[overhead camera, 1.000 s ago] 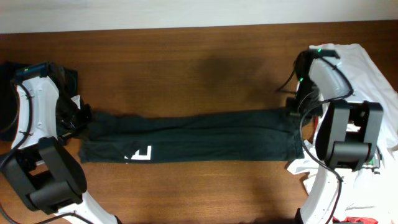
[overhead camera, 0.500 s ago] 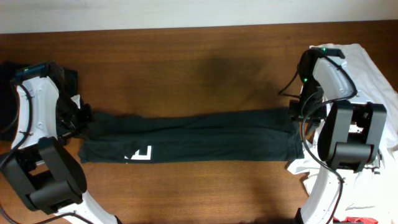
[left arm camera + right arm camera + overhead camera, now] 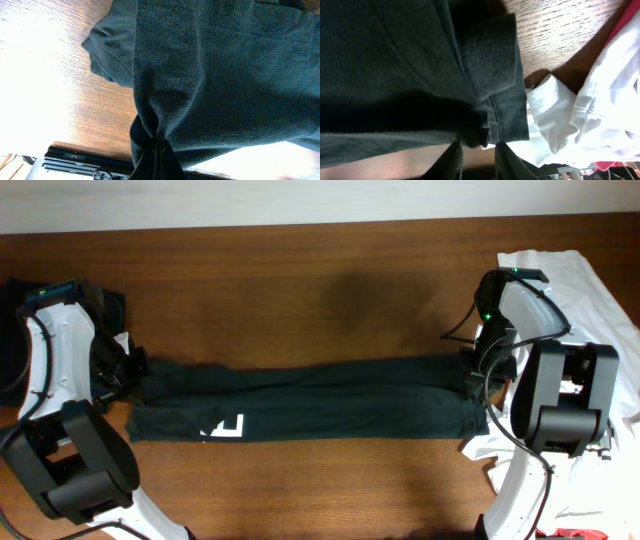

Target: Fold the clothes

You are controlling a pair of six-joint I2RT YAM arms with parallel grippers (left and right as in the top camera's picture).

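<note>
Right tool (image 3: 477,156) has just let go. It was clenched on the hem a second ago, and its jaws now stand a little apart. The T-shirt (image 3: 420,75) hem corner sits right at the tips, and as far as the wrist view shows it's loose rather than pinched. The arm nudged slightly at the same time, but the cloth didn't follow.

Just outboard of that tool is a crumpled white garment (image 3: 580,115), touching the black hem. It's not part of this fold.

Left tool (image 3: 157,150) is unchanged, clenched on a bunch of T-shirt fabric at the other end.

Between the two tools the T-shirt (image 3: 330,395) is held up off the table (image 3: 300,280) at its left end, in one long narrow band, already folded lengthwise. It's in the same place as a second ago. The white lettering (image 3: 228,425) peeks out near the left tool's end.

My read is that the lengthwise fold is made and the right side is done with it. Next is probably a regrip to bring one end over the other. One risk is snagging the white garment on that regrip.
</note>
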